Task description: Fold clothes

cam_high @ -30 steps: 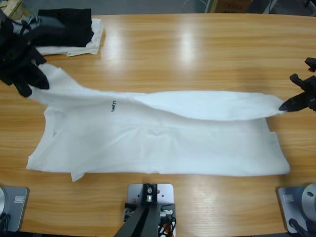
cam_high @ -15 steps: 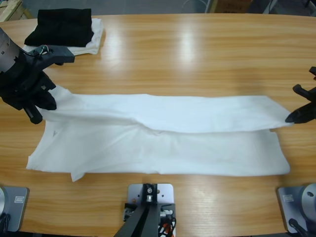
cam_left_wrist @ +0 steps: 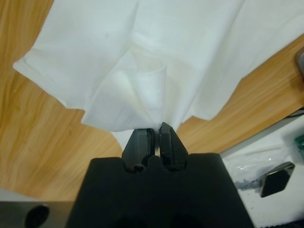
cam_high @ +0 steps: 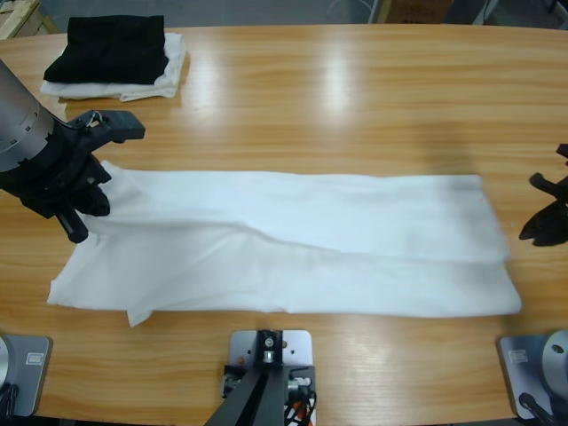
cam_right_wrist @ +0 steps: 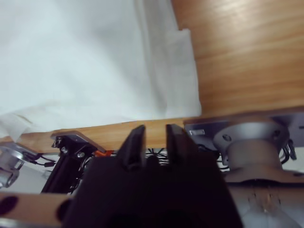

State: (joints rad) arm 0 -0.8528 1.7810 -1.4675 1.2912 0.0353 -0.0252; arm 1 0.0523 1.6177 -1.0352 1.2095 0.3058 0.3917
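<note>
First lengthwise fold laid: T-shirt [cam_high: 293, 244] lies flat as a long doubled band on the surface [cam_high: 355, 98]. Left gripper [cam_left_wrist: 153, 137] pinches its corner. Right gripper [cam_right_wrist: 151, 137], slightly parted and empty, sits just off the opposite end. Cross folds outstanding.

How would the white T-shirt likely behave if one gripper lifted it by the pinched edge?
Probably floppy: the white T-shirt lies flat in soft folds and bunches into creases where the left gripper pinches it. Likely light, since the cloth looks thin. Lifted from one edge it would probably drape and unfold rather than hold its fold; the right gripper holds nothing.
</note>
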